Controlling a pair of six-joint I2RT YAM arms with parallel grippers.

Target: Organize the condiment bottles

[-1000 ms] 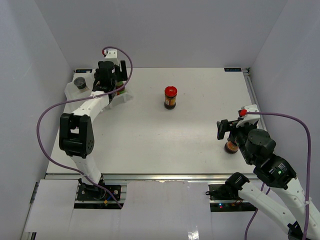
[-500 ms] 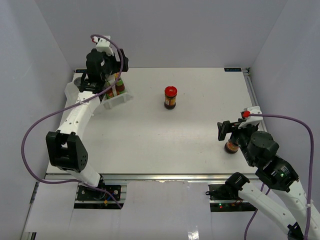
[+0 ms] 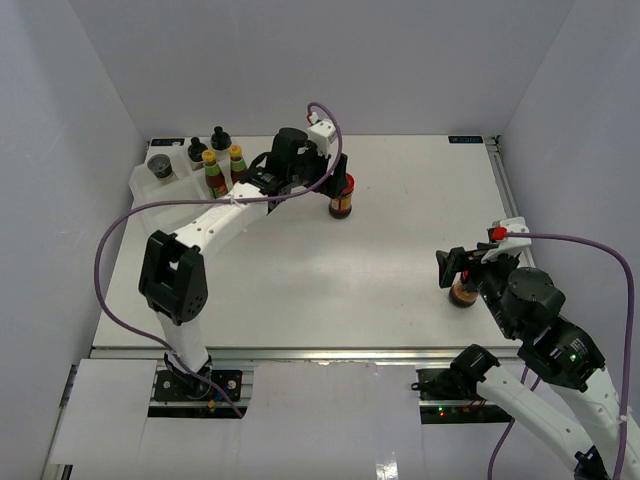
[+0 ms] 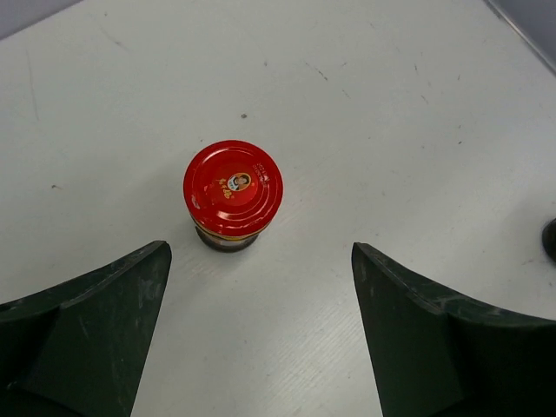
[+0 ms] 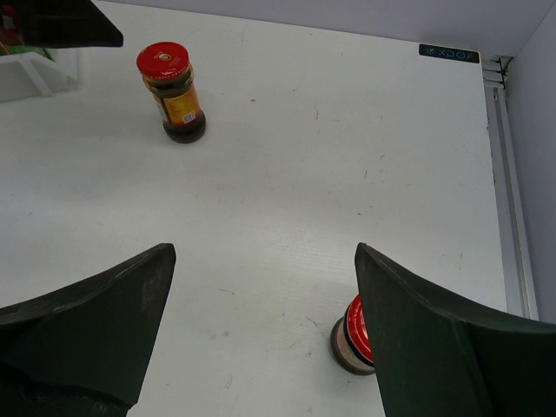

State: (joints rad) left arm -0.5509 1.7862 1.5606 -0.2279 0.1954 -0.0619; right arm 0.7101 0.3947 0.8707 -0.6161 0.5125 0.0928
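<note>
A red-lidded jar point(image 3: 341, 195) stands upright mid-table. My left gripper point(image 3: 333, 178) hovers over it, open; in the left wrist view the jar point(image 4: 233, 193) sits just beyond the empty fingertips of that gripper point(image 4: 261, 252), slightly left of centre. A second red-lidded jar point(image 3: 461, 293) stands near the right edge. My right gripper point(image 3: 456, 268) is open above it, and in the right wrist view that jar point(image 5: 354, 339) is half hidden behind the right finger point(image 5: 434, 347). Two yellow-capped bottles point(image 3: 210, 167), two black-capped shakers point(image 3: 219, 138) and a dark-lidded jar point(image 3: 160, 166) stand in the clear tray point(image 3: 140, 185).
The tray sits at the far left corner against the side wall. A metal rail point(image 3: 503, 180) runs along the table's right edge. My left arm point(image 3: 215, 220) stretches diagonally from the near left toward the middle, trailing a purple cable.
My left arm swung from the tray at the far left over to the middle red-lidded jar, its gripper opening wide. The right arm barely moved.
</note>
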